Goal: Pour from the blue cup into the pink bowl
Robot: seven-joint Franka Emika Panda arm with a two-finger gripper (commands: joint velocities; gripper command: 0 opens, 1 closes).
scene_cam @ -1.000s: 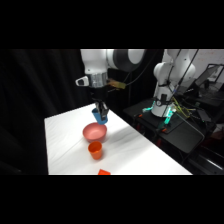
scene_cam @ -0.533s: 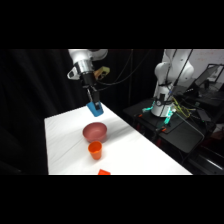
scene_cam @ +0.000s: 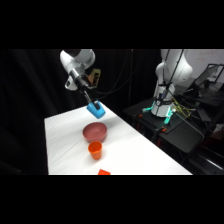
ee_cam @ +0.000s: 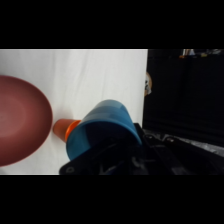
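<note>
Above the far part of the white desk (scene_cam: 65,145), side view: the white arm (scene_cam: 77,62) reaches down and holds the blue cup (scene_cam: 96,110) in its hand (scene_cam: 90,101), clear of the surface. The cup is tilted, and it hangs just beyond and above the pink bowl (scene_cam: 95,131), apart from it. The bowl rests upright on the desk. An orange cup (scene_cam: 95,150) stands just in front of the bowl, nearer the camera. A small orange-red object (scene_cam: 104,172) lies at the desk's near edge, cut off by the picture's lower limit.

Wrist view: the blue cup (ee_cam: 102,132) fills the lower centre, gripped between the dark parts of the hand (ee_cam: 117,160); the fingers pinch its wall at the rim, one inside and one outside. The pink bowl (ee_cam: 22,120) lies at the left, partly cut off by the edge. The orange cup (ee_cam: 64,128) shows between bowl and blue cup, partly hidden behind the latter. The white desk (ee_cam: 100,75) ends at a dark background on the right.
</note>
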